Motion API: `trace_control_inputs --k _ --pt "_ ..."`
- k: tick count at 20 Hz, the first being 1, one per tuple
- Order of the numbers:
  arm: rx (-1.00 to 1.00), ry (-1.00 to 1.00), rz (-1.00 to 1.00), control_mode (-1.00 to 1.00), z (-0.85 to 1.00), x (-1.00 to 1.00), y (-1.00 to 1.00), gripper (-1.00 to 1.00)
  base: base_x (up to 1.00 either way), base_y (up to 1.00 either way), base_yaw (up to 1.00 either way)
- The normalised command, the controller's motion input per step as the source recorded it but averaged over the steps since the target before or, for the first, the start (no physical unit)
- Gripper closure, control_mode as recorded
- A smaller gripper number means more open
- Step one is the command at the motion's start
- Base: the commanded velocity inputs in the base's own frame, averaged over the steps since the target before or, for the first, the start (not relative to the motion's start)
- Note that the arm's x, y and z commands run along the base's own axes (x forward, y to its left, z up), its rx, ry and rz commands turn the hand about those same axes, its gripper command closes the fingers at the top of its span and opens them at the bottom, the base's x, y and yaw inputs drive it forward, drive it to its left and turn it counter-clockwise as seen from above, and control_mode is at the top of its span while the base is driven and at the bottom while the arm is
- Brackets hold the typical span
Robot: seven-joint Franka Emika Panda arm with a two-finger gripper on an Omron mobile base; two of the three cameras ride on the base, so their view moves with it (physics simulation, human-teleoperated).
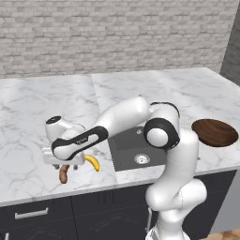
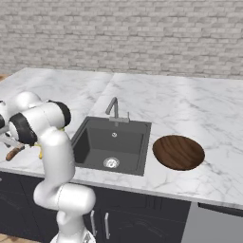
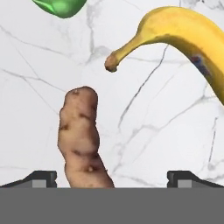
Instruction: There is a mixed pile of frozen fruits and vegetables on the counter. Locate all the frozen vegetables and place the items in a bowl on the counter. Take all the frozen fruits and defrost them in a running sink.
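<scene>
Hanging low over the white marble counter (image 1: 28,108) with its jaws wide open and nothing in them, the claw (image 3: 112,177) looks down at the bumpy reddish-brown potato-like lump (image 3: 81,138). The lump lies between the two finger tips, but nearer the one on the left side of the hand view. Its long side runs away from the claw, not across it, so the jaws can close on its thin sides. I think the claw needs to slide a little toward it first.

One curved yellow banana (image 3: 183,39) lies near the lump, not touching it. One bright green piece (image 3: 61,6) peeks in at the top edge, well apart from the lump. That makes three food pieces I can count here.

There is one round dark-brown wooden bowl (image 1: 215,132) on the far side of the one dark grey sink (image 2: 111,144). The lump belongs in the bowl, I think.
</scene>
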Motion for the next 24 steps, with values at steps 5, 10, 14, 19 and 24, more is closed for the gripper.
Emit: trace_control_inputs --k 5,10,14,19,24 --pt "-0.01 0.0 0.0 -1.0 -0.18 0.16 0.13 -1.0 0.0 0.0 0.0" --pt "0.02 0.0 0.0 -1.0 -0.22 0.09 0.02 -1.0 0.0 0.0 0.0" --pt "0.02 0.0 0.0 -1.0 -0.33 0.01 -0.01 -1.0 0.0 0.0 0.0" --pt "0.03 0.0 0.0 -1.0 -0.35 -0.01 -0.11 -1.0 0.0 0.0 0.0" --pt "0.01 0.0 0.0 -1.0 -0.07 0.0 0.04 1.0 0.0 0.0 0.0"
